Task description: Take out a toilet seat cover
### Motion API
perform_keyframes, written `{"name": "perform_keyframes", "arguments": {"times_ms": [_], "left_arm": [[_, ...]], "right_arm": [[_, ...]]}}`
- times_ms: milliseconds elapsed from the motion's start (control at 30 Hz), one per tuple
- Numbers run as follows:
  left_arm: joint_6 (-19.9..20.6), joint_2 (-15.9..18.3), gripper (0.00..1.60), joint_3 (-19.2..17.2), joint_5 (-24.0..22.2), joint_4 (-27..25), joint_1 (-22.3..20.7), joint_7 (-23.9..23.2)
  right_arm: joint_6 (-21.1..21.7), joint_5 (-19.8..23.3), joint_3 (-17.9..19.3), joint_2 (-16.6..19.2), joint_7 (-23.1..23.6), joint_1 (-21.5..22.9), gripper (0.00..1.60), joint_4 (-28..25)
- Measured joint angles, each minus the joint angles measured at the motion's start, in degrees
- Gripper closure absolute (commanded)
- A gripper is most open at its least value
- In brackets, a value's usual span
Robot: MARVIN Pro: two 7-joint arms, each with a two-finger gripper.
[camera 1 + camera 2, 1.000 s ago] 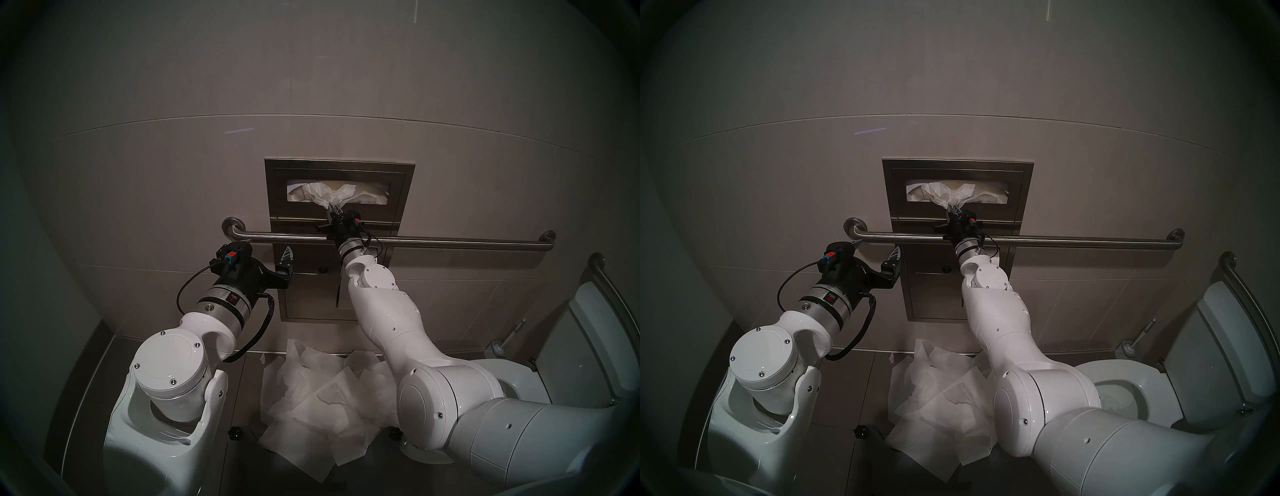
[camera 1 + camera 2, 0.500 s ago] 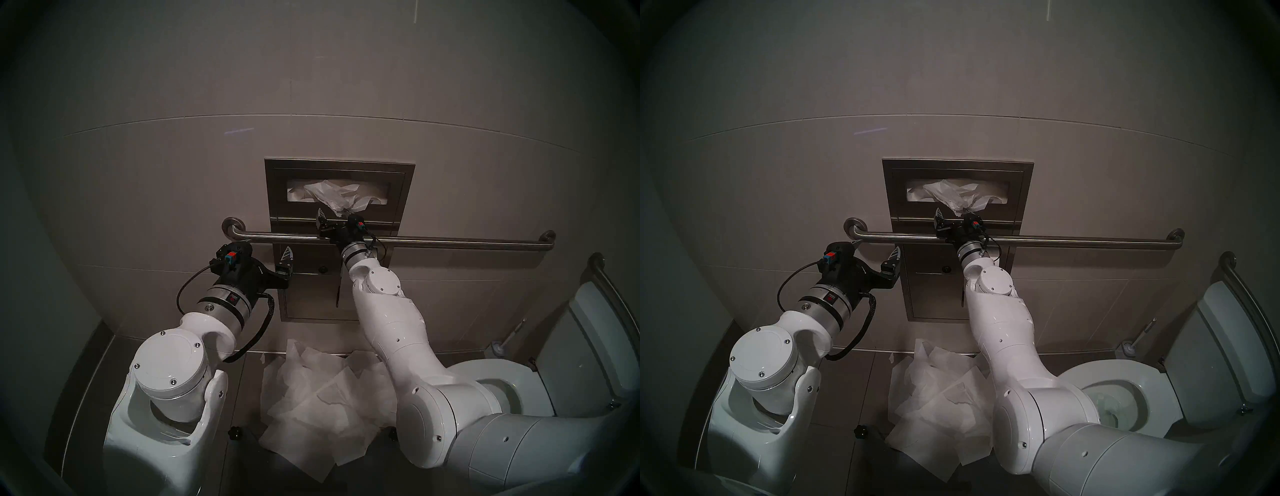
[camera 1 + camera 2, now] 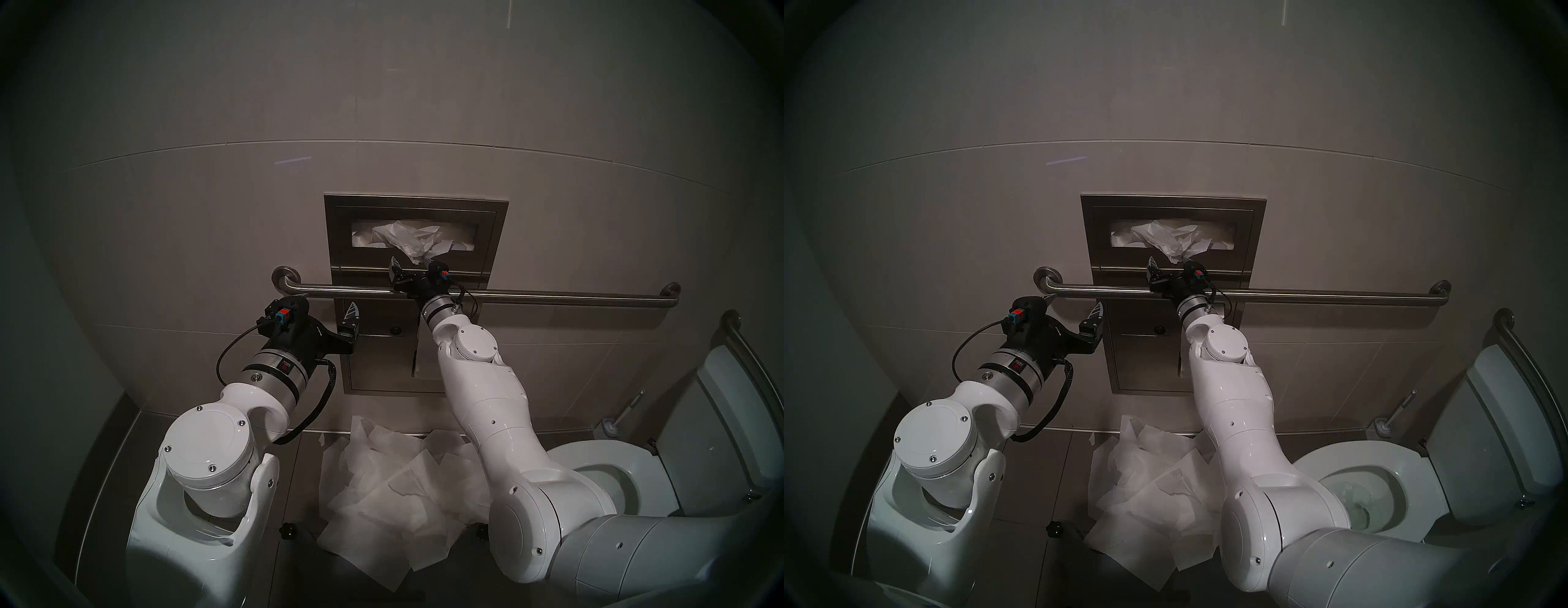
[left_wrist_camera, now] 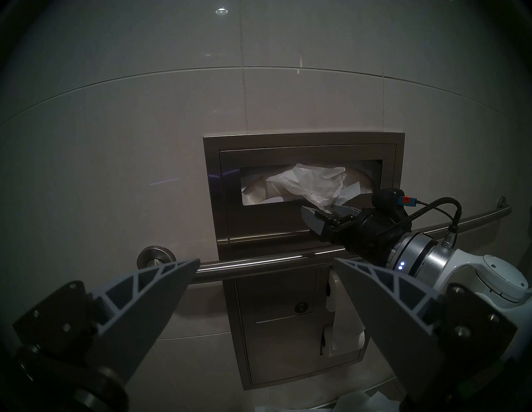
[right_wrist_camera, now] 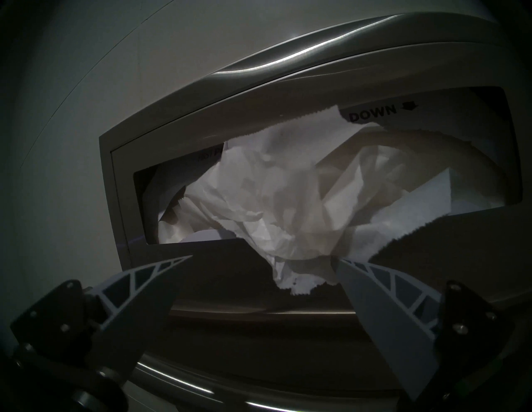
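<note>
Right jaws (image 5: 262,259) let go a second ago: they were pinched on the bunched seat cover (image 5: 288,218), now they stand spread, the paper's crumpled tail hanging between them, brushing the fingertip (image 5: 342,263) at 3 o'clock. The cover did not come free; most of it sits in the dispenser slot (image 3: 483,237) on the wall, only a tuft drooping over the lower lip. My judgement: the pull failed or the grip slipped, so I need a fresh, deeper bite before drawing back again. Left jaws (image 4: 264,264) spread wide too, holding nothing, idle at 8 o'clock from the slot. The right wrist view shows the slack tuft and "DOWN" printed inside the slot; the head view cannot resolve that. The head view shows the heap of loose sheets (image 3: 382,501) on the floor at 6 o'clock and alone shows the toilet (image 3: 594,467) at 4 o'clock. The left wrist view alone shows the paper rolls (image 4: 334,302) below the grab bar (image 4: 259,261).
</note>
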Motion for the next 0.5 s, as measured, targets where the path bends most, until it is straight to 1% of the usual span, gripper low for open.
{"name": "perform_keyframes", "arguments": {"times_ms": [267, 500], "left_arm": [[0.0, 0.1, 0.0, 0.0, -0.1, 0.0, 0.0, 0.1], [0.0, 0.1, 0.0, 0.0, -0.1, 0.0, 0.0, 0.1]], "right_arm": [[1.7, -0.9, 0.9, 1.2, -0.5, -2.6, 0.0, -3.3], [1.3, -2.0, 1.2, 1.9, -1.6, -2.6, 0.0, -3.7]]}}
